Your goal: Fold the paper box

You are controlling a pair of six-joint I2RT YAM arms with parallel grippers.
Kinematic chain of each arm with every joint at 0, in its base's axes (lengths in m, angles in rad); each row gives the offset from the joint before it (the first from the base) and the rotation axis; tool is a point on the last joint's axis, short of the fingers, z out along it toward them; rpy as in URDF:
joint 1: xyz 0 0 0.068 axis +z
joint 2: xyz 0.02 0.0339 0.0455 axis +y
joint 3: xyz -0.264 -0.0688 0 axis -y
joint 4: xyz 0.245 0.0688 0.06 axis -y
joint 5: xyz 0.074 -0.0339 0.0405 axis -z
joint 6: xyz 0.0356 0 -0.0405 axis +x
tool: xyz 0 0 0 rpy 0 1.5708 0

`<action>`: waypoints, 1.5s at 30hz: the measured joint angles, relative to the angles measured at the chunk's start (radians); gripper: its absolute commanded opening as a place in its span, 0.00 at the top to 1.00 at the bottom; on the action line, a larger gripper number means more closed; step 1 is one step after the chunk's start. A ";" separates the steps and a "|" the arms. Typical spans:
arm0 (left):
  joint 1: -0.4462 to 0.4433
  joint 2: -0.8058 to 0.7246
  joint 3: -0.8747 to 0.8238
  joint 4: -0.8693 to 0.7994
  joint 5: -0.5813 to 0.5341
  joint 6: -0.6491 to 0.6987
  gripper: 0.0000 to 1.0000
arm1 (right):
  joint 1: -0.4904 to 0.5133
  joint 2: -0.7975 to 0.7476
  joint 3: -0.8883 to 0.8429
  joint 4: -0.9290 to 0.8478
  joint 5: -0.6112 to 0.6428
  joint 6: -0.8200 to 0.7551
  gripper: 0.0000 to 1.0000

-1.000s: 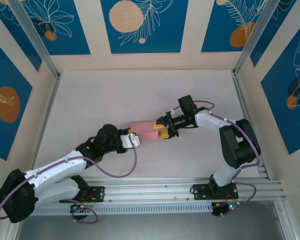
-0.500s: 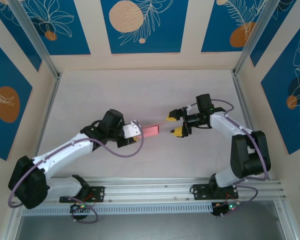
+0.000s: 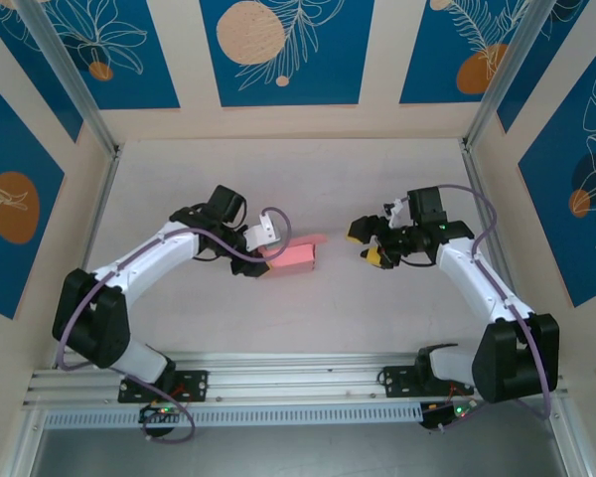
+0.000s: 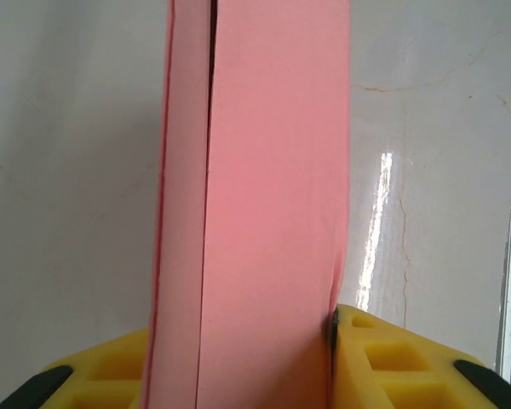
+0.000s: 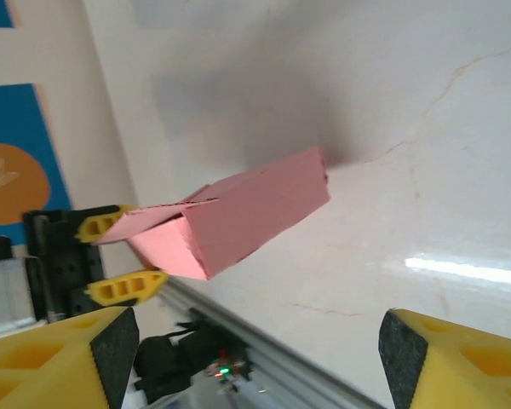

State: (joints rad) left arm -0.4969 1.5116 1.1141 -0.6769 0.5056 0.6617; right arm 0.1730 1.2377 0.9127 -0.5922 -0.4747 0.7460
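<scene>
The paper box [image 3: 294,256] is a pale pink, small oblong carton near the middle of the table, with one flap sticking up at its right end. My left gripper [image 3: 269,246] is shut on its left end. In the left wrist view the paper box [image 4: 268,204] runs straight up from between the yellow fingers [image 4: 392,366]. My right gripper [image 3: 370,244] stands open a short way to the box's right, apart from it. From the right wrist the paper box [image 5: 238,217] hangs above the tabletop, and my right gripper [image 5: 260,362] has nothing between its pads.
The pale tabletop [image 3: 308,179] is walled in by blue-and-cream panels [image 3: 283,50] at the back and sides. Metal posts [image 3: 482,109] stand at the corners. An aluminium rail [image 3: 308,378] with the arm bases runs along the near edge.
My right gripper opened, let go of the box and drew back to the right. My left arm kept the box in about the same place, still holding it.
</scene>
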 measured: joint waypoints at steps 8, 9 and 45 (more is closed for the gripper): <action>0.006 0.126 0.021 0.003 0.050 0.020 0.50 | 0.170 0.021 0.081 -0.016 0.237 -0.102 0.24; 0.006 0.137 0.032 0.003 0.052 0.025 0.47 | 0.183 0.034 0.093 -0.006 0.253 -0.118 0.24; 0.054 0.321 0.257 -0.126 0.062 0.045 0.44 | 0.249 0.341 0.277 0.102 0.270 -0.585 0.31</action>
State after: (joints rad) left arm -0.4427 1.8324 1.3716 -0.8028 0.5674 0.7071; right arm 0.4225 1.5791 1.1900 -0.4900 -0.2043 0.1612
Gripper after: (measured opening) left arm 0.557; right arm 0.693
